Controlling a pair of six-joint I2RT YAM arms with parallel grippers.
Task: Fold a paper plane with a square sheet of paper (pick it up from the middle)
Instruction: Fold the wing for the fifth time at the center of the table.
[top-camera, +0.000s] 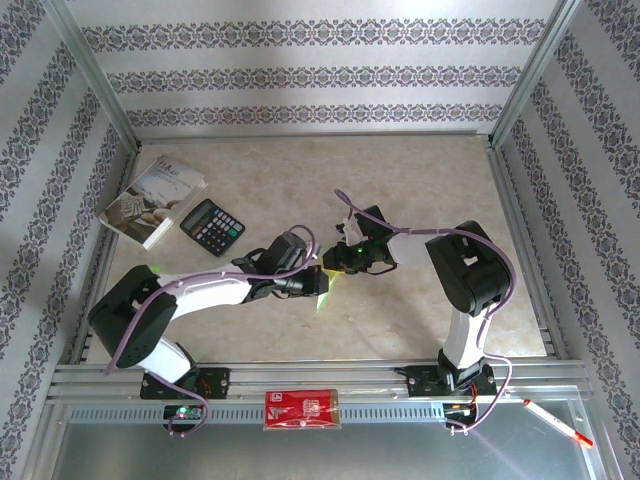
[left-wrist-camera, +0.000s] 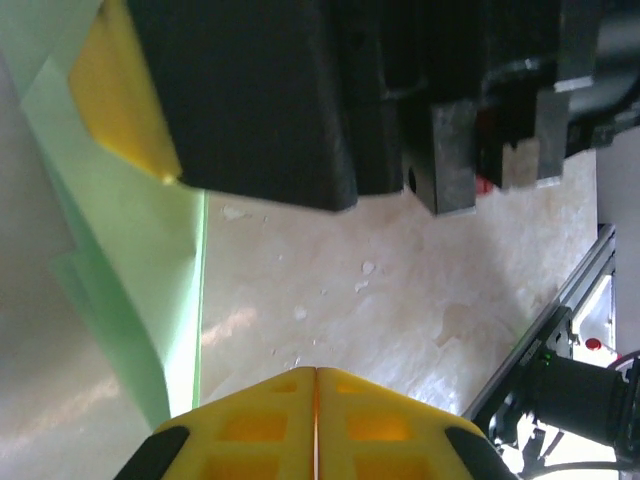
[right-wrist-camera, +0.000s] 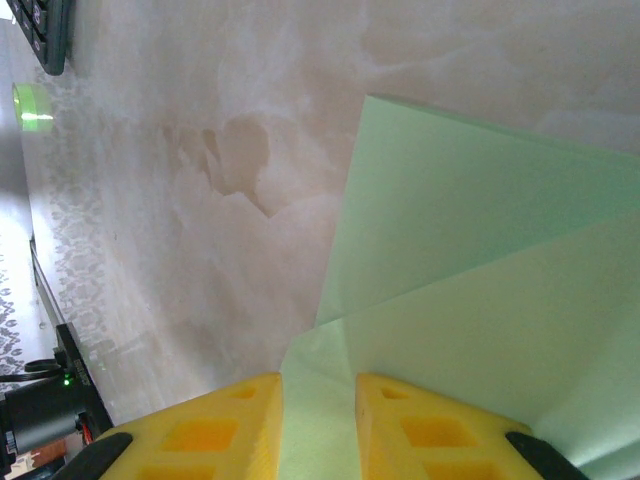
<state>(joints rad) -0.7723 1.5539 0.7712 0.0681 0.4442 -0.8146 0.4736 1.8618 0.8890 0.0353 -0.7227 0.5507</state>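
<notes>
While the two arms meet over the middle of the glossy, marbled beige table, the right gripper pinches the thin, matte light green paper sheet between its moulded yellow fingers. The sheet is folded in layers with straight, crisp edges and is lifted off the surface. The left gripper sits just beside it, fingers pressed together (nothing visible between them). A black calculator and a printed booklet lie side by side near the far left rail.
</notes>
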